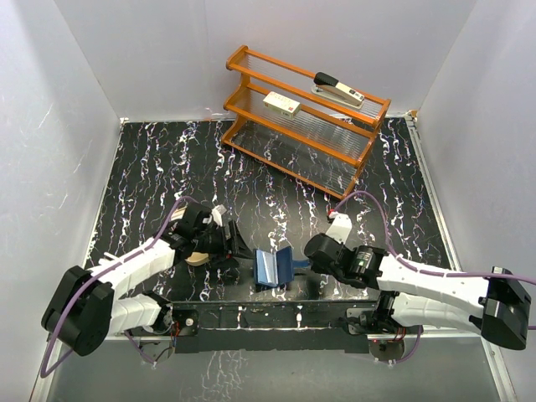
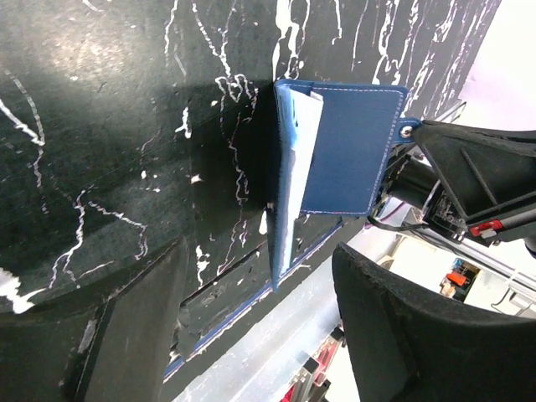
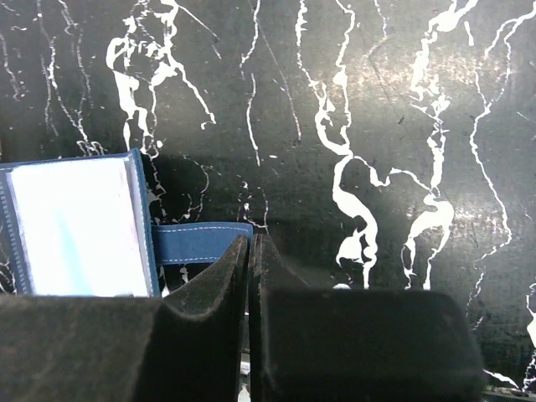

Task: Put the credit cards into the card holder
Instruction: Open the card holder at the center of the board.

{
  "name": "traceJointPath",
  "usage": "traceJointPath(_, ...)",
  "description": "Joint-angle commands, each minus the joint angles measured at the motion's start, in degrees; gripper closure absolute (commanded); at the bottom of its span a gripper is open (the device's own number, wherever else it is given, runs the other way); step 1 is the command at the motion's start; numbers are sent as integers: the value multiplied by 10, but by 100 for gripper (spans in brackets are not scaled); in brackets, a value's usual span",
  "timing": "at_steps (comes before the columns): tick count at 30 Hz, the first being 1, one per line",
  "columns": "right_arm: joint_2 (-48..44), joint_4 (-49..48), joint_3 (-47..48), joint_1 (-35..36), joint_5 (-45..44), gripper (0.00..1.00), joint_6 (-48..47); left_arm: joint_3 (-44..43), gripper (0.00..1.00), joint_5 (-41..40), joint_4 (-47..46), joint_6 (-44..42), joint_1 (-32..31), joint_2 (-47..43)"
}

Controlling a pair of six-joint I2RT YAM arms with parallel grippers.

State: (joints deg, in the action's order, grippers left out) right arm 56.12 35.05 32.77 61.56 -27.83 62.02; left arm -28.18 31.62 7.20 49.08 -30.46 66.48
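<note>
left fingers [image 2: 134, 335] apart, empty; right fingers [image 3: 201, 310] pinching card holder [image 2: 347, 151] tab

A black table [image 1: 276, 201] veined with white marbling lies between plain white walls [image 1: 167, 50], and an orange wooden rack [image 1: 310, 126] with clear slatted shelves stands at an angle near its far edge, toward the far right corner. A black and cream stapler [image 1: 338, 90] lies along the rack's top shelf, and a cream box with a red label [image 1: 282, 104] lies flat on the shelf below it. Toward the near left corner shows a sliver of a tan tray [image 1: 198, 258], mostly hidden.
</note>
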Motion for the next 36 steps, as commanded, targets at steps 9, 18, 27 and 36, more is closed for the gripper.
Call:
traceJointPath(9, -24, -48, -13, -5, 1, 100, -7, 32, 33, 12, -130, 55, -37, 37)
traceJointPath(18, -38, -178, 31, -5, 126, 100, -74, 12, 30, -2, -107, 52, -40, 18)
traceJointPath(27, -9, -267, 30, -5, 176, 100, -58, 24, 27, -19, -81, 39, -40, -4)
traceJointPath(36, -5, -246, 35, -5, 155, 100, -55, 37, 27, -22, -88, 30, -40, 9)
